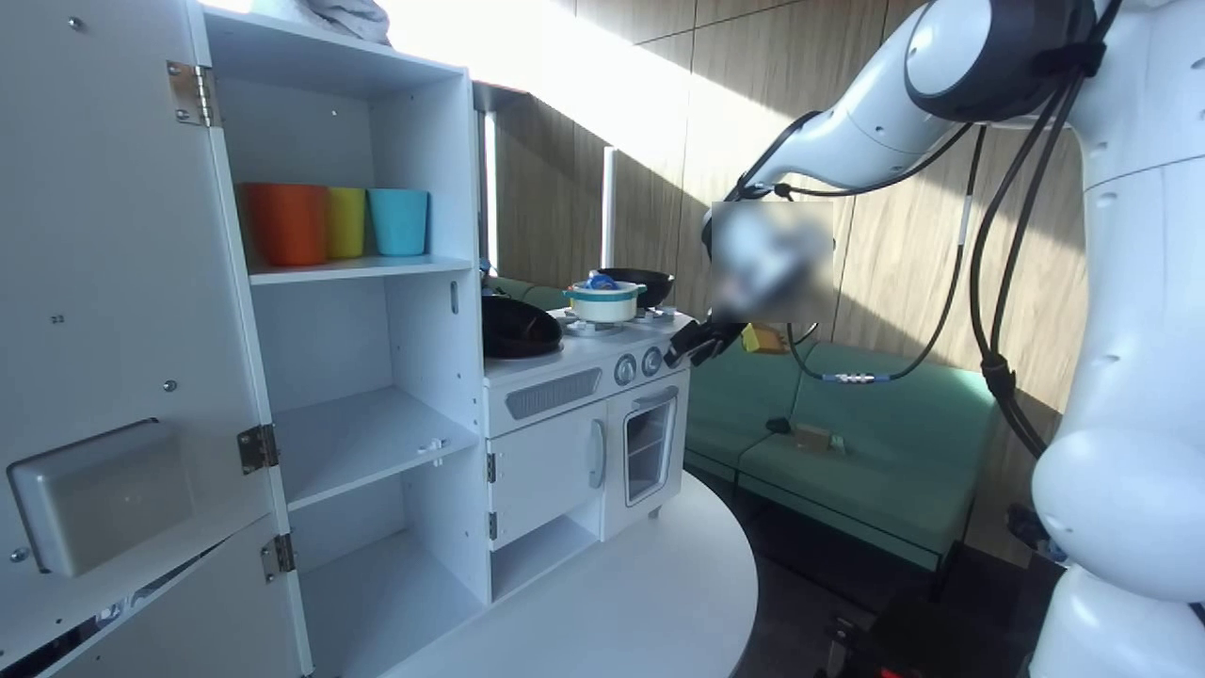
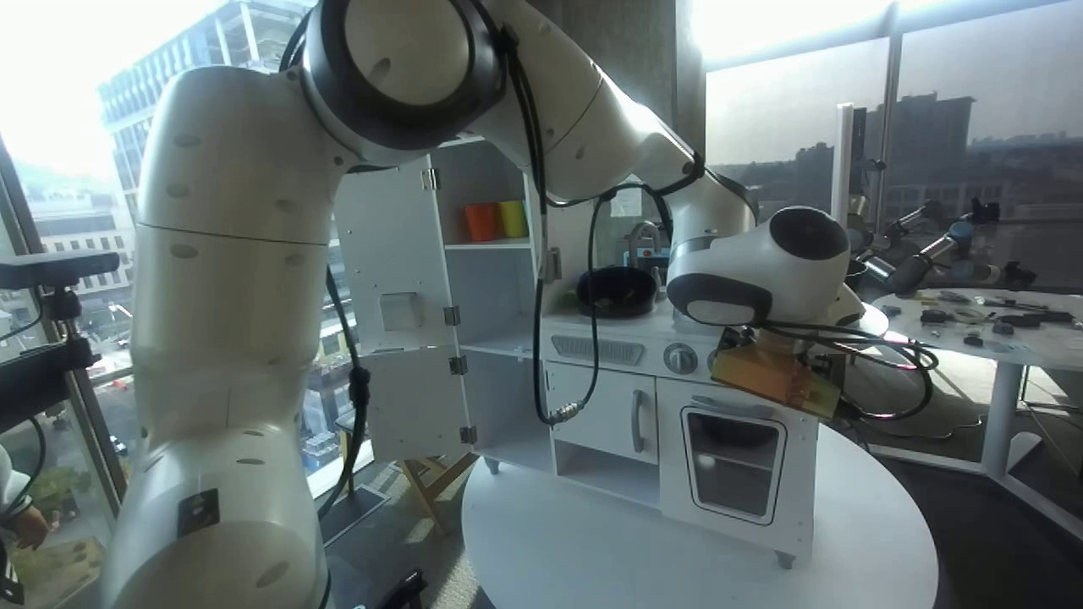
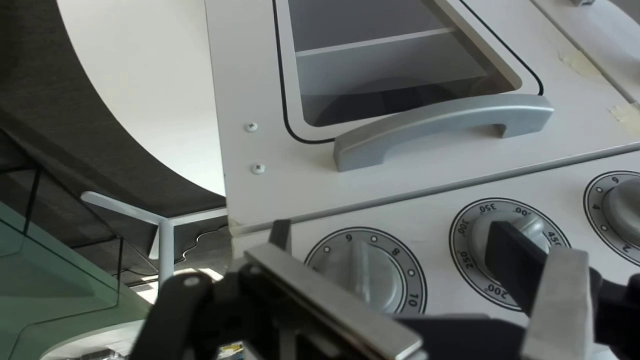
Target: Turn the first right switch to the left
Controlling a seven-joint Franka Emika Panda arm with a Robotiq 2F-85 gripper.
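Grey knob [image 3: 377, 280] at the right end of the stove [image 1: 565, 457], the hand [image 3: 391, 237] spread wide before it.
Fingers [image 3: 515, 265] stand either side of the knob in the wrist view; touch cannot be told. On the stove's top, a cream pot [image 1: 605, 306] and black pan [image 1: 520, 330]; beneath the stove, a round surface [image 1: 659, 574]; left of the stove, an orange cup [image 1: 287, 224].

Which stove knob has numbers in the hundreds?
The middle stove knob, ringed by numbers like 250 and 300; the outer knobs have smaller ones, like 4 and 10.
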